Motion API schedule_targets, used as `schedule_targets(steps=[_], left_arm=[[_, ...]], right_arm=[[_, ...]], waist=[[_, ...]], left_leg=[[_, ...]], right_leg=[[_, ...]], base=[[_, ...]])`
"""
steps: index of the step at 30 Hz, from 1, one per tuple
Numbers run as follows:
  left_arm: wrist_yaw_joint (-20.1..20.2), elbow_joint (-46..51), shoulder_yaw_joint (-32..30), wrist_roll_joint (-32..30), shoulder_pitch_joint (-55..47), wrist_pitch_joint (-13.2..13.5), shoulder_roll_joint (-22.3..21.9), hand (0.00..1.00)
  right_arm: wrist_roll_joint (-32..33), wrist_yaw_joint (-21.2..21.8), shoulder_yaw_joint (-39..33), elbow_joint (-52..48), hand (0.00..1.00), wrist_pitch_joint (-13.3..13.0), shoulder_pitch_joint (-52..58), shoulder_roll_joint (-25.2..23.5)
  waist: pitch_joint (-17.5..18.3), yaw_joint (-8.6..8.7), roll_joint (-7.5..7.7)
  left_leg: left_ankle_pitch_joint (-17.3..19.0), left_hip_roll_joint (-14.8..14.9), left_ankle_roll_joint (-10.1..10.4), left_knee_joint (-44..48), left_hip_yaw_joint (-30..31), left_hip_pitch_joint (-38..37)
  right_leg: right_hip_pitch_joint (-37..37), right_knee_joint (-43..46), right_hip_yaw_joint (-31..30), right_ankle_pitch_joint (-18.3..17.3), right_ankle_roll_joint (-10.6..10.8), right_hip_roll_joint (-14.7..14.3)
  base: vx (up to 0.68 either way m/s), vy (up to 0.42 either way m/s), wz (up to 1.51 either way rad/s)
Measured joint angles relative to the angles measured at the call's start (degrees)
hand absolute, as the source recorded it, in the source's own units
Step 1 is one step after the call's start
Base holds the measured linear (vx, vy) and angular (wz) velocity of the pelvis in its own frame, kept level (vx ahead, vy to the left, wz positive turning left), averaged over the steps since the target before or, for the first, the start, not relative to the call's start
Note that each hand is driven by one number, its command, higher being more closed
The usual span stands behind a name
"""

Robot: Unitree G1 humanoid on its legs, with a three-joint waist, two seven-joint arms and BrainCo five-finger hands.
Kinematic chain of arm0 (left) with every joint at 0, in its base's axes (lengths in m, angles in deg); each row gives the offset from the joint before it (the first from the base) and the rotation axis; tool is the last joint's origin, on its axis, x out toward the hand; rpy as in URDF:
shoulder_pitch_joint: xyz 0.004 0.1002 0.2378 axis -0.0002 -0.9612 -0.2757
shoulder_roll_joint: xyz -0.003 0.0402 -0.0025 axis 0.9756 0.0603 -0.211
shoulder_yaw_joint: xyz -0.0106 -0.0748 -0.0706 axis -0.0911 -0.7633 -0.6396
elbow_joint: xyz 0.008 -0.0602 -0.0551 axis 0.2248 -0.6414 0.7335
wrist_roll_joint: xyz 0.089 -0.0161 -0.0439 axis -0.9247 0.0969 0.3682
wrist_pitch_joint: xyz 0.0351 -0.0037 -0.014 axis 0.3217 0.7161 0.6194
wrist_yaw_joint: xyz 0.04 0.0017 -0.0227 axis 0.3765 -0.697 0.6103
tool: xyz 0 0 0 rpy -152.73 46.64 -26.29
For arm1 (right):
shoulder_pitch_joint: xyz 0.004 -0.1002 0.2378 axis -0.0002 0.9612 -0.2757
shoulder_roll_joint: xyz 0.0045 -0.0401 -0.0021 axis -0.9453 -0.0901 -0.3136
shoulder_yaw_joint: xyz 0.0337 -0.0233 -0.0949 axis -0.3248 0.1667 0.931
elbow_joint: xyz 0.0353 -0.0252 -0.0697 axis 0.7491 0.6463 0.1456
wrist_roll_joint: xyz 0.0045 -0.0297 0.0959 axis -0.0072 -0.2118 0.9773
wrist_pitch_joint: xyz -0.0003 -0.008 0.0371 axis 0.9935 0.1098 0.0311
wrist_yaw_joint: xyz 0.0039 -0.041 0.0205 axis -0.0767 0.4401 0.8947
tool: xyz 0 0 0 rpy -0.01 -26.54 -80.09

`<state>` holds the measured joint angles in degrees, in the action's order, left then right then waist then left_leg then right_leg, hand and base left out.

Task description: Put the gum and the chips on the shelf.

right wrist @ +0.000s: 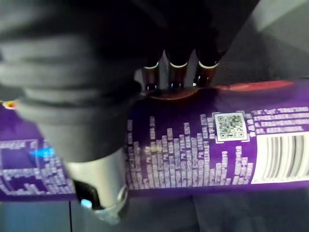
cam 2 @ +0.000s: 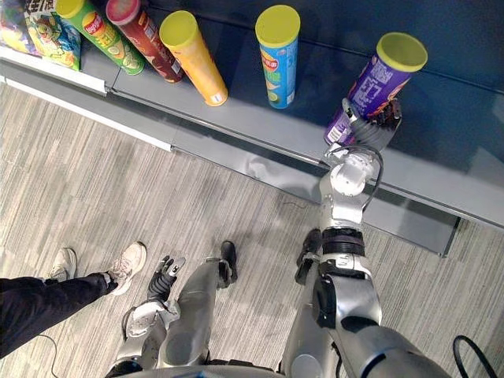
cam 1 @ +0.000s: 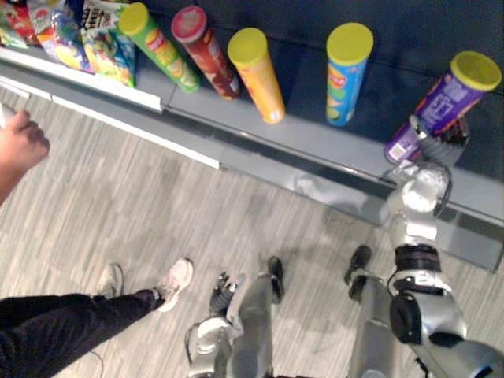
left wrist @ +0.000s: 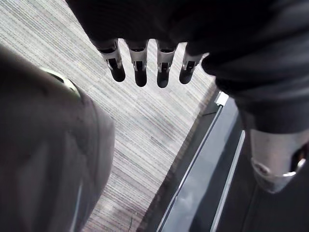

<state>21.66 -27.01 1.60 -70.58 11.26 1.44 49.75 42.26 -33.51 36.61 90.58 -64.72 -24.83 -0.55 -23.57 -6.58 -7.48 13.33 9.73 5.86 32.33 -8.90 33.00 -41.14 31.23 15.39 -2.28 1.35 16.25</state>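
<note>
One gripping, one idle.
Your right hand (cam 2: 368,127) curls round the purple chips can (cam 2: 376,75); your left hand (cam 2: 164,272) hangs relaxed, far from it.

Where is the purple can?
In the right eye view, the purple can is upright at the shelf, right of the blue can, with the right hand curled round it.

A low grey shelf (cam 2: 441,169) with a dark back panel carries a row of tall chips cans with yellow lids. The purple chips can (cam 2: 376,83) stands at the right hand (cam 2: 370,130), whose fingers curl round its lower part. Well to the left of the hand stands a blue can (cam 2: 278,59). Farther left come an orange can (cam 2: 194,59), a red can (cam 2: 142,35) with a red lid, and a green can (cam 2: 98,33). Farthest from the hand, at the left end, are colourful snack bags (cam 2: 39,31).
</note>
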Motion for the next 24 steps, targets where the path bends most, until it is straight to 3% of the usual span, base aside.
schedule_targets(steps=[20,21,24], left_arm=[[0.43,1.19,0.7,2.17,0.0,-0.09,-0.28,0.0],[0.47,1.18,0.7,2.17,0.0,-0.09,-0.28,0.0],[0.52,1.16,0.62,2.17,0.04,-0.08,-0.28,0.0]], right_arm=[[-0.05,-1.28,0.24,0.87,1.0,-0.52,-0.86,1.0],[-0.06,-1.18,0.29,0.85,0.0,-0.61,-0.86,1.0],[-0.07,-0.96,1.33,0.85,0.0,-0.88,-0.69,0.85]], waist=[[0.11,0.09,-0.18],[0.11,0.08,-0.18],[0.14,0.05,-0.23]], left_leg=[[0.53,0.68,-0.1,1.96,-0.34,1.01],[0.55,0.74,-0.08,2.0,-0.5,1.01],[0.67,0.99,-0.08,2.27,-1.22,1.32]], right_leg=[[-1.89,2.58,-0.76,-0.89,-0.8,-0.2],[-2.09,2.72,-0.95,-0.92,-0.83,-0.27],[-3.02,2.84,-1.72,-0.92,-0.85,-0.5]], base=[[0.02,0.004,-0.01],[0.03,0.001,-0.05],[0.02,-0.001,-0.1]])
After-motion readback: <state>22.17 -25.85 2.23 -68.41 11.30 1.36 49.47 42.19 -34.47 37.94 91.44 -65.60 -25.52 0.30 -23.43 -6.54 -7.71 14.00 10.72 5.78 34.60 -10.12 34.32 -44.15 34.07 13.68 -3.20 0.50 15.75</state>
